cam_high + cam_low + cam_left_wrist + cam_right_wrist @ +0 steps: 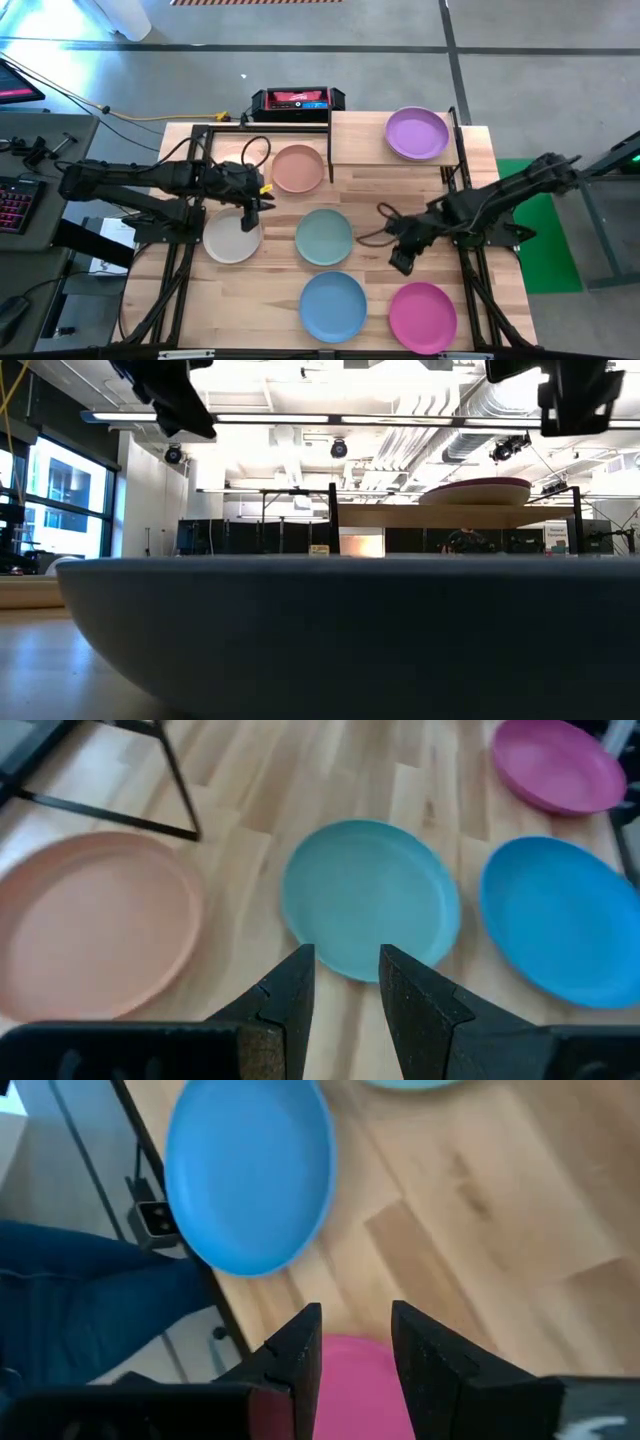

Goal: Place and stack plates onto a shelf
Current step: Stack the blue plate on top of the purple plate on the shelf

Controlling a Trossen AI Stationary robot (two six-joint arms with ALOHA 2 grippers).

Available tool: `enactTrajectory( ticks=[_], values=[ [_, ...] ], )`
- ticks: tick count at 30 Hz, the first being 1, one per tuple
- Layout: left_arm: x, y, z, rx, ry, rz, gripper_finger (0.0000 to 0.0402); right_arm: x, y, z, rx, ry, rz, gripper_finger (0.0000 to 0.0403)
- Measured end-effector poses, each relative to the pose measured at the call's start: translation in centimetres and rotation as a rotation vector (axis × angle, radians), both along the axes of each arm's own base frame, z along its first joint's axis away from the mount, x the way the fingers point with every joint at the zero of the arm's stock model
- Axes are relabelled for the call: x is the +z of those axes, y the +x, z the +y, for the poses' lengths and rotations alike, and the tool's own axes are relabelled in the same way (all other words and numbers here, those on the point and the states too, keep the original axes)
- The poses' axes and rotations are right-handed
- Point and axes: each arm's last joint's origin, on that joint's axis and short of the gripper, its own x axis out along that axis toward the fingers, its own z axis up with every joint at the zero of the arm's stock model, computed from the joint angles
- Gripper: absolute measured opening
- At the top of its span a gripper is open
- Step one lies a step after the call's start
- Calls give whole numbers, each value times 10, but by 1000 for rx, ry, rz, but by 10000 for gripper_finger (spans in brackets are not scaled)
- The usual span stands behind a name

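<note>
A purple plate (417, 133) lies on the light-wood shelf (360, 140) at the table's far side. On the tabletop lie a terracotta-pink plate (298, 168), a cream plate (232, 238), a teal plate (324, 237), a blue plate (333, 306) and a magenta plate (422, 317). My left gripper (256, 203) hovers open over the cream plate's far edge, pointing toward the teal plate (370, 900). My right gripper (401, 263) hangs open between the teal and magenta plates, above the magenta plate's (350, 1380) far edge. Nothing is between either pair of fingers.
A red-and-black device (297, 99) sits at the table's far edge, left of the shelf. Black frame bars (175, 780) and cables (385, 215) stand near the arms. A person in blue trousers (80, 1280) stands at the near edge. In the low view a plate's rim (330, 630) fills the foreground.
</note>
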Motion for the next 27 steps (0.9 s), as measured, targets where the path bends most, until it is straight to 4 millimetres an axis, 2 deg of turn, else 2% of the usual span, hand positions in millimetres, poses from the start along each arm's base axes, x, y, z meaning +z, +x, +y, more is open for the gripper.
enactTrajectory(
  ticks=[6,10,19,27],
  values=[
    [0,-1,-23,-4,-124,1,104,-13,19,27,-52,62,-29,103],
    [-3,1,-40,-9,-211,21,104,-16,30,34,-134,74,-86,103],
    [-23,27,-78,8,-348,53,104,-8,36,28,-249,38,-209,103],
    [-49,51,-93,128,-452,91,104,-6,39,17,-214,-1,-228,103]
  ],
)
